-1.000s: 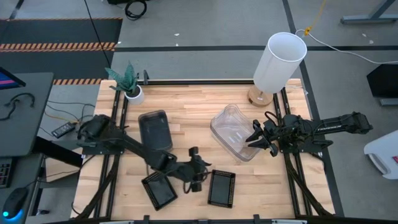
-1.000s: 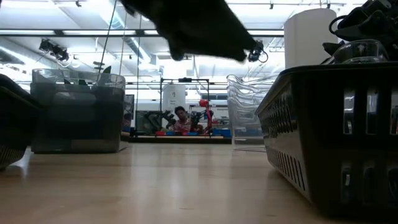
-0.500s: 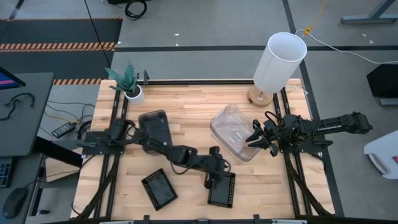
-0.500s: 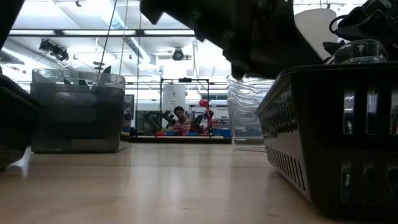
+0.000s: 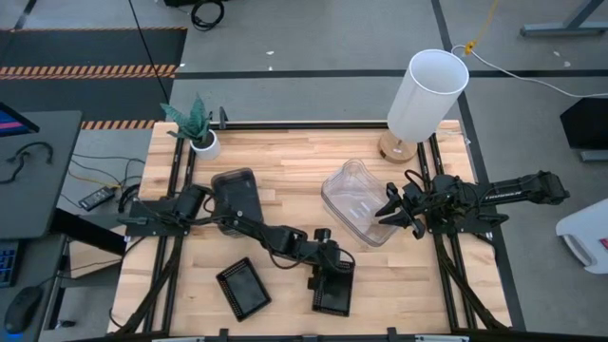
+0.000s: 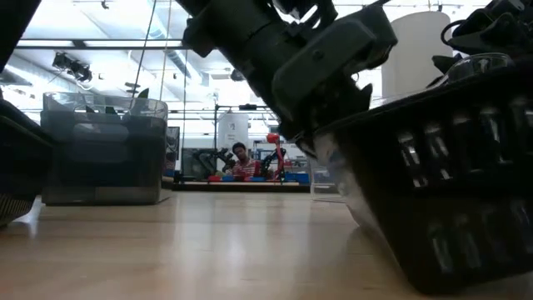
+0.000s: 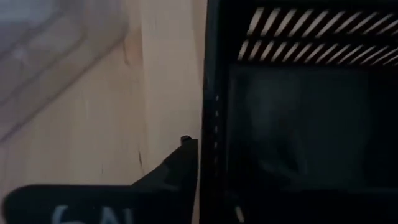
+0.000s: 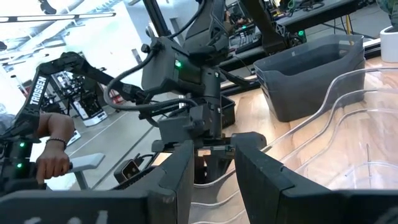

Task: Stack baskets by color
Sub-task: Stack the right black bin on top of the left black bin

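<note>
Left gripper [image 5: 328, 275] pinching rim of black tray [image 5: 332, 290], tilted off the table [image 5: 285, 171]; second black tray [image 5: 242, 288] apart beside; grey bin [image 5: 237, 199] behind. Right gripper [image 5: 392, 210] part open by clear bins' [image 5: 356, 201] rim, near white cylinder [image 5: 427, 92].

— What is seen of the baskets on the table?
— A smoky grey bin [image 5: 237, 198] is set upright toward the left. A nest of clear bins [image 5: 357, 200] is placed right of centre.
— And the black ones?
— One mesh tray [image 5: 243, 289] is laid flat near the front edge. A second mesh tray [image 5: 334, 289], to its right, is seen tipped up in the low view.
</note>
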Available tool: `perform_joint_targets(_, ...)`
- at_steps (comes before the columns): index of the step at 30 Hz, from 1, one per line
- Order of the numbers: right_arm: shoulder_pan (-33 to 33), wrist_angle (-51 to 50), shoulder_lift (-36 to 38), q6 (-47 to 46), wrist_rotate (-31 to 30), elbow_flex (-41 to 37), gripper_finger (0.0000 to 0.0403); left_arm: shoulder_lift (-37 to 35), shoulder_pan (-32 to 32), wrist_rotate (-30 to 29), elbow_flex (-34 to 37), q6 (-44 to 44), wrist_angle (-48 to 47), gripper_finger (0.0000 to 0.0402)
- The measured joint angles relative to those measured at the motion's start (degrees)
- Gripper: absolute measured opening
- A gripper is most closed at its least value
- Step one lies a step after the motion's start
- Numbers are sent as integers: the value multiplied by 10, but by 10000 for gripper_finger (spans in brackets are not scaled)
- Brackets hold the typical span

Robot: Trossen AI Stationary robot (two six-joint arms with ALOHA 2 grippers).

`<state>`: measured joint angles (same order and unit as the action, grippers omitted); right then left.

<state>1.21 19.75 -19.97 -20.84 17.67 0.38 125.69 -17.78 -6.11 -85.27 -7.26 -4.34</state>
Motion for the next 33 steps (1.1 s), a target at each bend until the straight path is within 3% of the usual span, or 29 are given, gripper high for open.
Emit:
perform_joint_targets(8, 0, 0, 0, 0, 0, 0, 122, -4, 0, 4, 0, -9, -16, 10)
perform_joint_targets(13, 0, 0, 0, 0, 0, 0, 122, -28, 0, 3, 0, -13, -39, 6)
perform_joint_targets(20, 0, 0, 0, 0, 0, 0, 122, -118, -16, -19, 1, -75, -168, 4)
perform_joint_targets(28, 0, 0, 0, 0, 0, 0, 122, -241, -71, -26, 0, -252, -379, 3)
perform_joint_targets(33, 0, 0, 0, 0, 0, 0, 122, -297, -115, -20, 1, -357, -460, 5)
